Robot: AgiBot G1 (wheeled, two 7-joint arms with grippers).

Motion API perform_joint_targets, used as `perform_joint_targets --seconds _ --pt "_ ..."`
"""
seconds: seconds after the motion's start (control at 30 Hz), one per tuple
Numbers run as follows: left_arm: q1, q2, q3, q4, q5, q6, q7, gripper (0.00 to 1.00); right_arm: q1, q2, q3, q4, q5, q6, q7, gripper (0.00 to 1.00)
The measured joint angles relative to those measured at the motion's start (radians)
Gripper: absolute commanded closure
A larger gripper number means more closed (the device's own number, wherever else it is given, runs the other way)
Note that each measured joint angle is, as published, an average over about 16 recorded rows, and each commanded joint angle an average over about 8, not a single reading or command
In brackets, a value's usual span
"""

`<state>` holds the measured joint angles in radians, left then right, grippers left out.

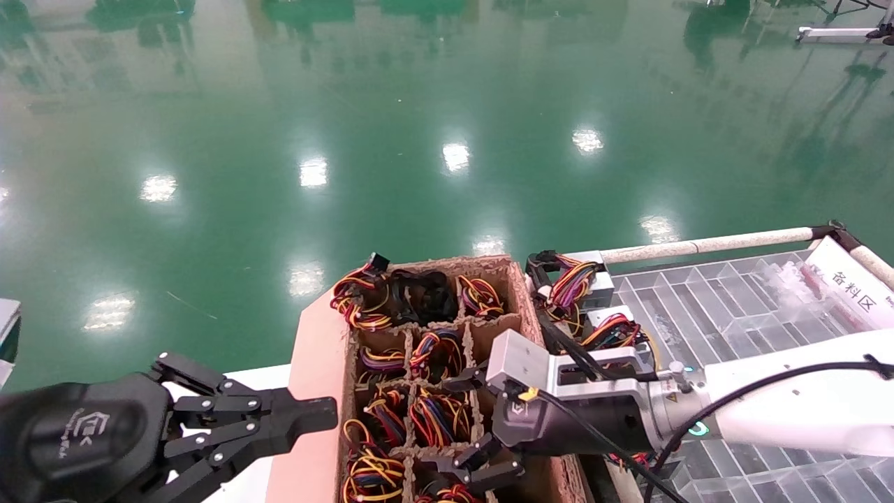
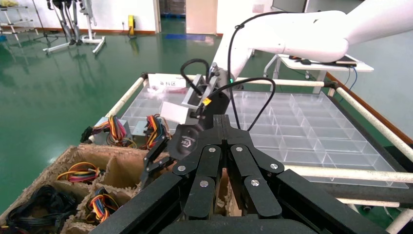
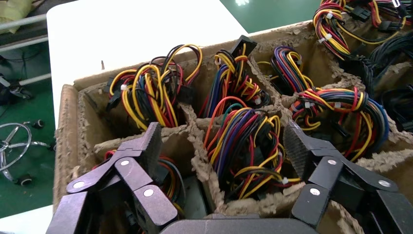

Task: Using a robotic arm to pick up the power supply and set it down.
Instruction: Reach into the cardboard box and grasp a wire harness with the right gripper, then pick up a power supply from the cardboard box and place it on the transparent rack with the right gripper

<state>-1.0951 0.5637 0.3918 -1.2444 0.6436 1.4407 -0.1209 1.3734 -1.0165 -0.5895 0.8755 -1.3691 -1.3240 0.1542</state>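
My right gripper (image 1: 454, 423) hangs open over the right side of a divided cardboard box (image 1: 522, 293). In the right wrist view its fingers (image 3: 148, 144) straddle one cell, just above the rim. In that cell sits a power supply (image 3: 243, 146); only its bundle of red, yellow, orange, purple and black wires shows, and the metal body is hidden below. The same bundle (image 1: 436, 416) lies left of the gripper in the head view. My left gripper (image 1: 328, 413) is shut and empty, parked left of the box.
Other cells hold several more wire bundles (image 3: 151, 87). Two silver power supplies (image 1: 583, 283) lie on the clear compartment tray (image 1: 733, 307) to the right, bounded by a white rail (image 1: 698, 244). A white table (image 3: 136, 29) stands left of the box.
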Motion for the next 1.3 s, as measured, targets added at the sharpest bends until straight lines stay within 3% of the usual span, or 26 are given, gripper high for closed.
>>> perform_joint_targets --seconds 0.3,0.37,0.53,0.6,1.0,1.3 --pt "0.000 0.000 0.000 0.000 0.000 0.000 0.000 0.97 0.035 -0.064 -0.015 -0.126 -0.010 -0.013 -0.066 1.00" --pt "0.000 0.000 0.000 0.000 0.000 0.000 0.000 0.80 0.039 -0.073 -0.017 -0.148 -0.011 -0.015 -0.077 1.00" --pt "0.000 0.000 0.000 0.000 0.000 0.000 0.000 0.18 0.048 -0.089 -0.019 -0.191 -0.013 -0.017 -0.102 1.00" --pt "0.000 0.000 0.000 0.000 0.000 0.000 0.000 0.01 0.050 -0.092 -0.019 -0.205 -0.013 -0.018 -0.110 1.00" --pt "0.000 0.000 0.000 0.000 0.000 0.000 0.000 0.00 0.050 -0.086 -0.010 -0.238 -0.001 -0.024 -0.136 1.00" --pt "0.000 0.000 0.000 0.000 0.000 0.000 0.000 0.00 0.037 -0.040 0.019 -0.188 0.041 -0.036 -0.118 1.00"
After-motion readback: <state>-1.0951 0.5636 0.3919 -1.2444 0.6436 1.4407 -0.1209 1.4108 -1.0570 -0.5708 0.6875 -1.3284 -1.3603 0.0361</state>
